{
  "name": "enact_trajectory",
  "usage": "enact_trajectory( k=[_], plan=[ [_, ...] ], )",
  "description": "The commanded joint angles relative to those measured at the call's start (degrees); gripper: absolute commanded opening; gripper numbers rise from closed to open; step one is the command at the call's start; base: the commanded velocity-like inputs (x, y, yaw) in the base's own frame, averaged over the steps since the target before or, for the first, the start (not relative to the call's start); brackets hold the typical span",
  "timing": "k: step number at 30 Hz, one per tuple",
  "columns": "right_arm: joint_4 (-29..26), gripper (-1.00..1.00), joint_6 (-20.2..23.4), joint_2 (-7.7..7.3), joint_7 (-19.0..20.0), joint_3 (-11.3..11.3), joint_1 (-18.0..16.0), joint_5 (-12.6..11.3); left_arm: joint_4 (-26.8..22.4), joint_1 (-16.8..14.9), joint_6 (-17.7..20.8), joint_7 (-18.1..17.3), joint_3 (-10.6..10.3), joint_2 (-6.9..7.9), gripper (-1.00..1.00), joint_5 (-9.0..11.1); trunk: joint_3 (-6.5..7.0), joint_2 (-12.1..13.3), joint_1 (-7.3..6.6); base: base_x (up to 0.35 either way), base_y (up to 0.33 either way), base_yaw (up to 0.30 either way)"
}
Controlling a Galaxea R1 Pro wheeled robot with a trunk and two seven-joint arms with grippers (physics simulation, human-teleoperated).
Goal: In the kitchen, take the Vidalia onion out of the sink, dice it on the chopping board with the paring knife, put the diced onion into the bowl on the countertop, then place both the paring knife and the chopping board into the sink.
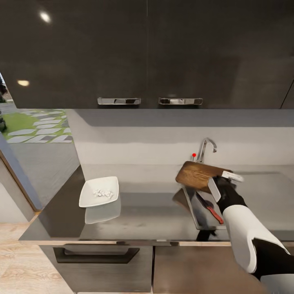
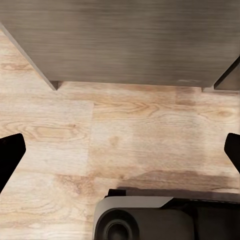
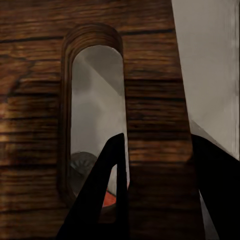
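Note:
My right gripper [image 1: 223, 183] is shut on the dark brown chopping board [image 1: 198, 174], holding it tilted in the air over the sink [image 1: 192, 206], below the tap. In the right wrist view the gripper [image 3: 157, 197] pinches the strip of board [image 3: 150, 100] beside the handle slot, one finger [image 3: 97, 200] across the slot. The paring knife [image 1: 211, 209] lies in the sink, red handle toward me. The white bowl [image 1: 87, 196] sits on the countertop [image 1: 151, 216] at left, with small pale diced onion pieces [image 1: 103, 193] inside. My left gripper [image 2: 120, 155] hangs open over the wooden floor.
The chrome tap [image 1: 206, 148] with its red knob [image 1: 194, 155] stands behind the sink. Dark wall cabinets [image 1: 147, 53] hang above the counter. A drawer with a bar handle [image 1: 96, 255] sits below the counter edge. The robot base [image 2: 150, 220] lies under the left gripper.

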Motion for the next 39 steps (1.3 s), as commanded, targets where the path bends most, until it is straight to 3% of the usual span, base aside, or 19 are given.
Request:
enact_trajectory(
  k=[1,3,6,10,13,18,20,22,24,27,33,39],
  plan=[
    [0.1,-1.00,0.1,-0.01,-1.1,0.1,-0.3,-0.9,-0.1,0.0,-0.1,0.4,-0.4,0.07,1.00,0.6,-0.10,-0.1,0.03,0.000,0.000,0.000],
    [0.2,-1.00,0.0,0.11,-2.4,0.1,-0.4,-1.2,-0.1,0.0,-0.1,0.4,-0.4,0.07,1.00,0.6,-0.10,-0.1,0.03,0.000,0.000,0.000],
    [0.9,-1.00,-1.4,0.17,-4.4,-0.7,-0.5,-4.0,-0.1,0.0,-0.1,0.4,-0.4,0.07,1.00,0.6,-0.10,-0.1,0.03,0.000,0.000,0.000],
    [5.2,-1.00,-9.9,0.38,-10.9,-3.6,-0.5,-8.9,-0.1,0.0,-0.1,0.4,-0.4,0.07,1.00,0.6,-0.10,-0.1,0.03,0.000,0.000,0.000],
    [8.6,-1.00,-14.2,0.71,-14.5,-4.2,-0.5,-9.9,-0.1,0.0,-0.1,0.4,-0.4,0.07,1.00,0.6,-0.10,-0.1,0.03,0.000,0.000,0.000],
    [10.9,-1.00,-17.1,1.68,-16.2,-4.6,-0.5,-10.5,-0.1,0.0,-0.1,0.4,-0.4,0.07,1.00,0.6,-0.10,-0.1,0.03,0.000,0.000,0.000],
    [11.2,-1.00,-18.1,1.91,-18.4,-4.6,-0.5,-11.9,-0.1,0.0,-0.1,0.4,-0.4,0.07,1.00,0.7,-0.10,-0.1,0.03,0.048,0.022,0.000],
    [11.2,-1.00,-18.2,1.98,-19.2,-4.6,-0.5,-14.0,-0.1,0.0,-0.1,0.4,-0.4,0.07,1.00,0.7,-0.10,-0.1,0.03,0.148,0.099,0.000],
    [11.2,-1.00,-18.3,1.93,-19.6,-4.6,-0.5,-17.8,-0.1,0.0,-0.1,0.4,-0.4,0.07,1.00,0.7,-0.10,-0.1,0.03,0.226,0.166,0.000],
    [11.3,-1.00,-18.3,1.72,-19.6,-4.7,-0.5,-20.7,-0.1,0.0,-0.1,0.4,-0.4,0.07,1.00,0.6,-0.10,-0.1,0.03,0.253,0.192,0.000],
    [11.3,-1.00,-18.8,1.04,-20.7,-4.9,-0.5,-21.4,-0.2,0.0,-0.1,0.4,-0.4,0.07,1.00,0.6,-0.10,-0.1,0.03,0.221,0.175,0.000],
    [11.3,-1.00,-24.9,0.39,-29.3,-4.9,-0.5,-23.4,-0.1,0.0,-0.1,0.4,-0.4,0.07,1.00,0.7,-0.10,-0.1,0.03,0.059,0.040,0.000]
  ],
)
